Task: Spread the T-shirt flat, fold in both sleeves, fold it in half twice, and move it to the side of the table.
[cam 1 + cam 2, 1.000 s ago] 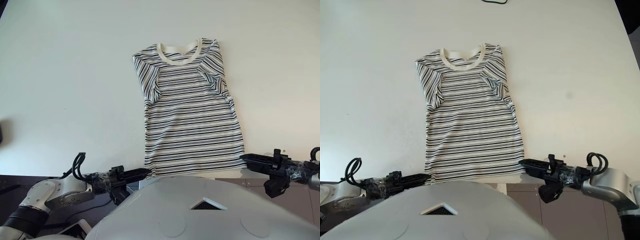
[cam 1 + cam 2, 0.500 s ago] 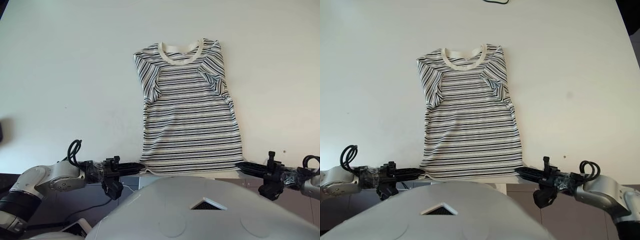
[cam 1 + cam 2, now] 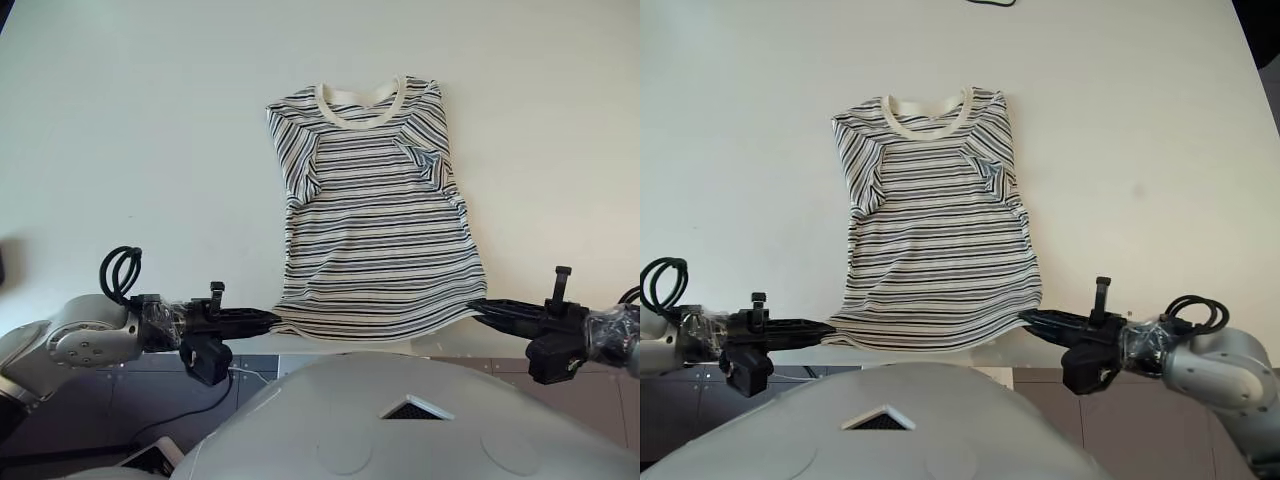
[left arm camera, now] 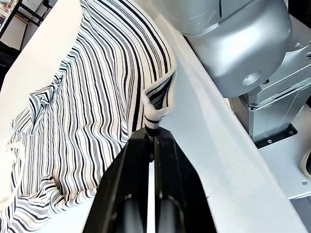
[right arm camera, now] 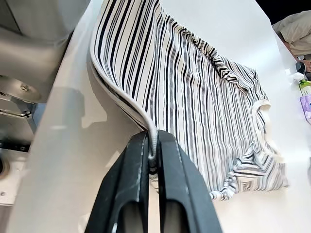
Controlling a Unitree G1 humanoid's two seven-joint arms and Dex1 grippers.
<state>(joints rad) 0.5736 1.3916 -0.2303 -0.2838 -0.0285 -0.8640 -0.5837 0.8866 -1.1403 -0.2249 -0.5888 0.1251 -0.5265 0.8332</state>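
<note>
While flat on one table (image 3: 120, 150), one T-shirt (image 3: 375, 220), its two hem corners tight inside left claw (image 3: 271, 320), right claw (image 3: 476, 308).

left gripper (image 3: 268, 319) — level at table's (image 3: 140, 180) near edge, pointing inward, clamped on T-shirt (image 3: 375, 230) hem corner | right gripper (image 3: 478, 309) — mirrored, clamped on opposite corner

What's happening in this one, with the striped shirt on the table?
A striped T-shirt lies collar-away on the white table, both sleeves already folded in. The robot's left gripper is shut on one bottom hem corner and its right gripper on the other, at the table's near edge. The hem is lifted slightly; the half-folds are not yet done.
</note>
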